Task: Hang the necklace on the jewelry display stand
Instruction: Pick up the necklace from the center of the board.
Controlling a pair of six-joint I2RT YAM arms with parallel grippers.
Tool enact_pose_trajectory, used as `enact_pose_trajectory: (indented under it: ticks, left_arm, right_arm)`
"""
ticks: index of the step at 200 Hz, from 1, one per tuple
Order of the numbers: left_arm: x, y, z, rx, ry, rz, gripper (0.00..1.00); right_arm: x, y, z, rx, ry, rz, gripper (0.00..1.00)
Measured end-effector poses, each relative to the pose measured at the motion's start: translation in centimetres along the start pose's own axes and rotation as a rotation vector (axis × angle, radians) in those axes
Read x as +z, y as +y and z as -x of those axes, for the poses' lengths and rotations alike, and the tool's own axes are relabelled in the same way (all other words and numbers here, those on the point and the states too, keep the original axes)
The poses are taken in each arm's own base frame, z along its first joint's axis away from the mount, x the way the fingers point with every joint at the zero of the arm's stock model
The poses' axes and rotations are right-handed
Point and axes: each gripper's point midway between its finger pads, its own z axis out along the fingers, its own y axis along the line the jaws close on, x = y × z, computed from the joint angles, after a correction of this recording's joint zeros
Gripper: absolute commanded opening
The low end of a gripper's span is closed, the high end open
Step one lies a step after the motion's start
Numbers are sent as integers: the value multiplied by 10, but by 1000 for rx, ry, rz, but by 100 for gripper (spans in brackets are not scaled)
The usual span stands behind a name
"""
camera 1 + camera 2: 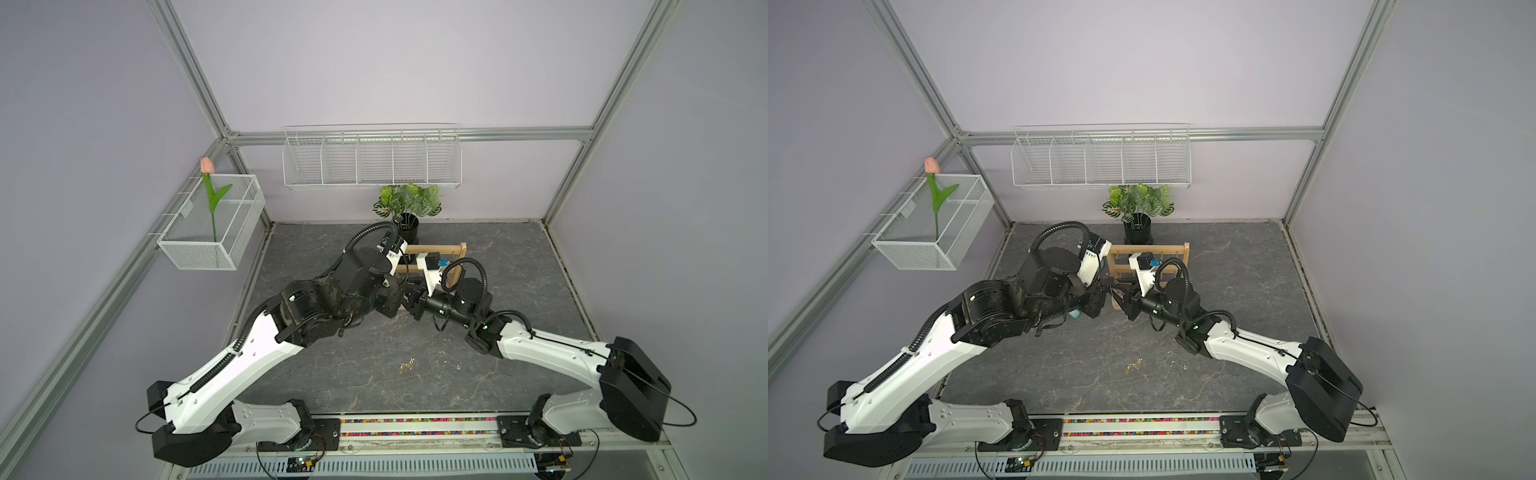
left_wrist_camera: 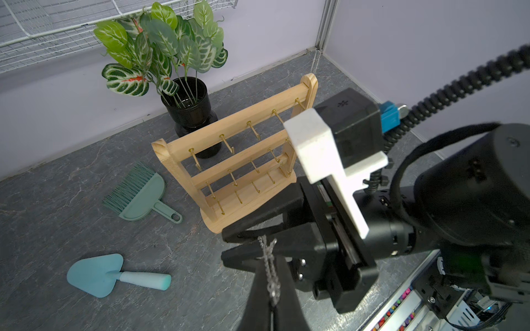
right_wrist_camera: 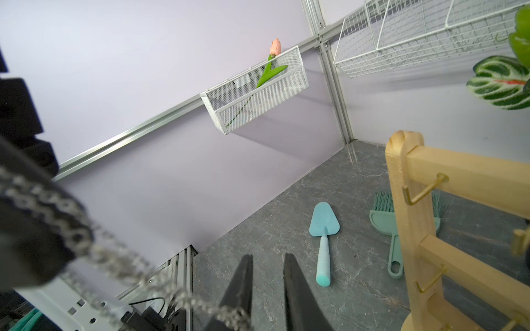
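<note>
The necklace (image 2: 269, 249), a thin silver chain, is pinched between the closed fingers of the left gripper (image 2: 271, 262). In the left wrist view a short length is seen rising out of that pinch. In the right wrist view the chain is draped over the same gripper's black finger and runs on toward the right gripper (image 3: 268, 258). That gripper is held narrowly open, with a clear gap between its two fingers. The short free length lies in or just at this gap; whether it is touched cannot be told.

In both top views the two grippers meet at the centre of the frame, above the grey surface (image 1: 519, 291). The wooden stand (image 1: 436, 248) is placed just above centre, close behind them, and the chain itself is mostly hidden there.

The chain is judged to be very light and wholly limp: no shape will be kept, and any unsupported part will sag and swing. Its smooth metal links could slide through a loose pinch, and they are fine enough to be kinked or snagged on the gold hooks (image 2: 226, 143). A firm, narrow pinch is therefore called for.

Hold is best taken by the right gripper a little apart from the left one's pinch. A short span could then be drawn taut between the two and laid over a single hook. Doubled strands should not be clamped together, or the loop may not open.
</note>
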Motion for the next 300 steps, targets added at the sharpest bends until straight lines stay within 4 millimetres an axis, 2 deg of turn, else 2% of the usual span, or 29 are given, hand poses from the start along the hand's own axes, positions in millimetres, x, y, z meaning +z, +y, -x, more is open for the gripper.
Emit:
enact_pose_trajectory:
  ticks: [33,101,138,154,176,231,249,300]
  left_arm:
    - [1,0,0,-11,-8,-2,0]
    - [14,3,-20,-32,18,16,0]
    - [13,6,-25,-46,5,24,0]
    - [10,9,-25,-51,-9,31,0]
    - [5,16,-24,-62,-32,55,0]
    - [5,17,-23,-63,-35,62,0]
    - [7,16,-24,-57,-25,64,0]
    - [6,20,-26,-18,3,95,0]
  right_arm:
    - [-4,-2,4,-5,-26,-18,16]
    - [-19,17,38,-59,-124,-22,13]
    - [-18,21,33,-82,-110,-30,16]
    - [-17,22,31,-88,-103,-33,24]
    - [-17,21,33,-96,-108,-40,27]
    - [-10,26,36,-96,-113,-31,29]
    - [-7,23,34,-95,-106,-38,33]
    - [-7,17,32,-116,-103,-77,22]
